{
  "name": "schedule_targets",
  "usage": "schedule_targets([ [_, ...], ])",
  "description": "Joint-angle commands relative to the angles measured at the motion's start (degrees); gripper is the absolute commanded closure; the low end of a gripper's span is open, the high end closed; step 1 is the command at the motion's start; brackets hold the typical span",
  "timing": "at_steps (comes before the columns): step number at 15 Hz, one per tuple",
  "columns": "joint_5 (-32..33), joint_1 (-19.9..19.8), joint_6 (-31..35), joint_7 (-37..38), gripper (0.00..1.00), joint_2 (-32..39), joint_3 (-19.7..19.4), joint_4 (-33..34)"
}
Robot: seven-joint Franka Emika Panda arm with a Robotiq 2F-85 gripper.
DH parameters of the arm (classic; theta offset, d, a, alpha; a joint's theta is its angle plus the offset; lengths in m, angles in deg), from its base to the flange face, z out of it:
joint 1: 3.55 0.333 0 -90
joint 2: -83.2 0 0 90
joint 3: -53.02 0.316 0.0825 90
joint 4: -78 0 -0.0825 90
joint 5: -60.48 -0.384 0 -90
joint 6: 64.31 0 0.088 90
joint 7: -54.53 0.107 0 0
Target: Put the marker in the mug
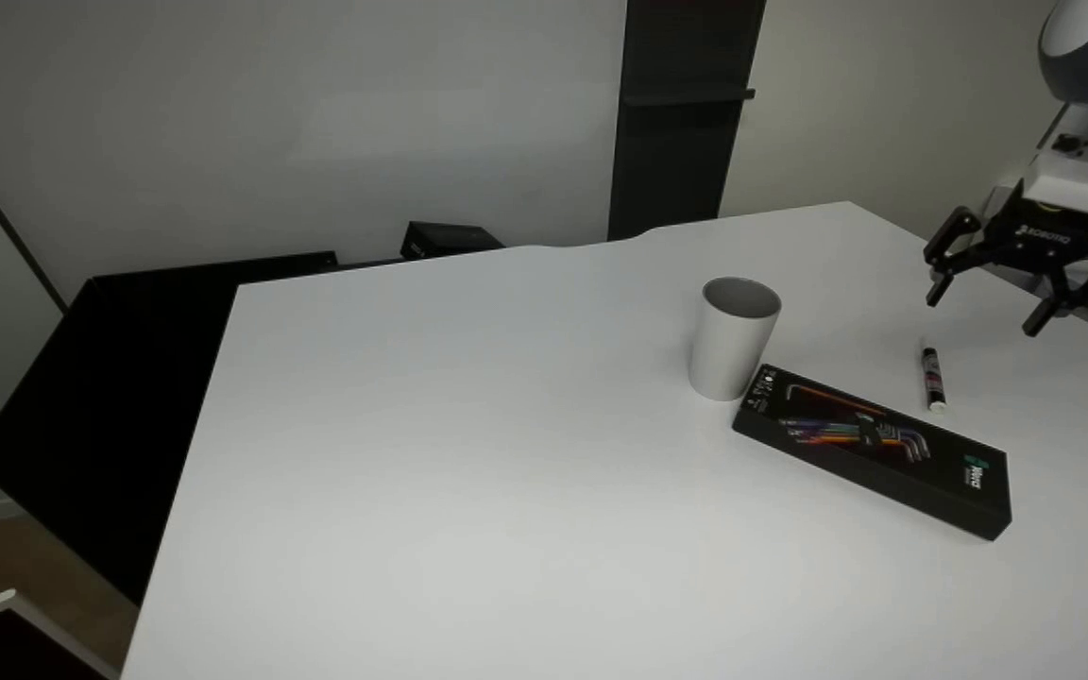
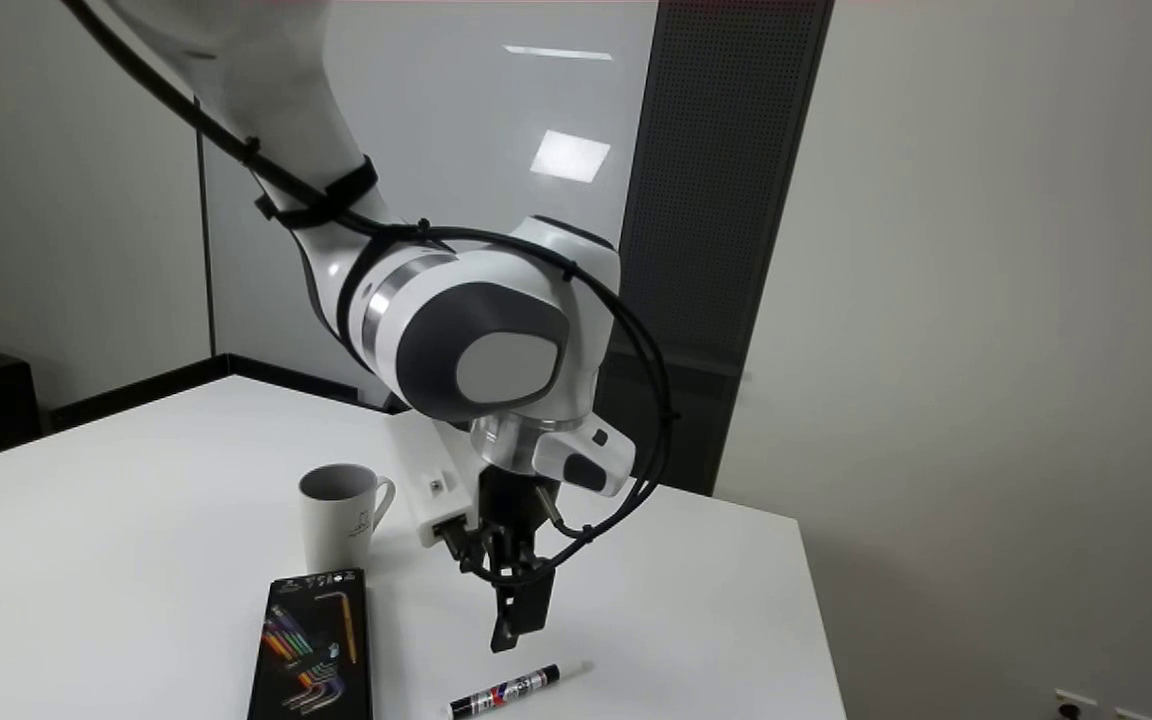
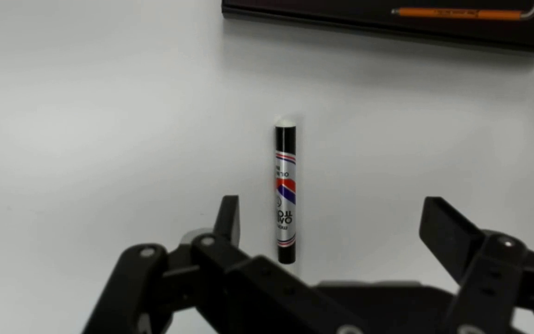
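The marker lies flat on the white table, with a black and silver body and a white end. It shows in both exterior views [image 1: 933, 380] [image 2: 506, 692] and in the wrist view [image 3: 286, 195]. The white mug stands upright on the table in both exterior views [image 1: 728, 354] [image 2: 332, 528]; it is out of the wrist view. My gripper [image 1: 984, 314] is open and empty, above the table and the marker. In the wrist view the gripper [image 3: 332, 202] has the marker between its finger lines, nearer the left finger. The gripper [image 2: 521, 628] appears edge-on in an exterior view.
A black box with pictures of hex keys [image 1: 870, 449] lies between the mug and the marker, close beside the mug. It also shows in an exterior view [image 2: 314, 650] and along the top of the wrist view [image 3: 364, 23]. The white table [image 1: 468, 453] extends around them.
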Motion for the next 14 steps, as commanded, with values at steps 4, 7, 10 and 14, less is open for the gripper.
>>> schedule_targets([
  [4, 0.02, -0.01, -0.12, -0.48, 0.00, -0.01, -0.07, -0.03],
  [7, 1.07, 0.67, 1.71, 0.76, 0.00, 1.26, -0.83, -0.51],
  [10, 2.24, 1.69, 3.77, 2.76, 0.00, 3.58, -1.93, -0.93],
  [14, 0.75, 1.53, 9.31, 2.82, 0.00, 5.85, -1.52, -1.46],
])
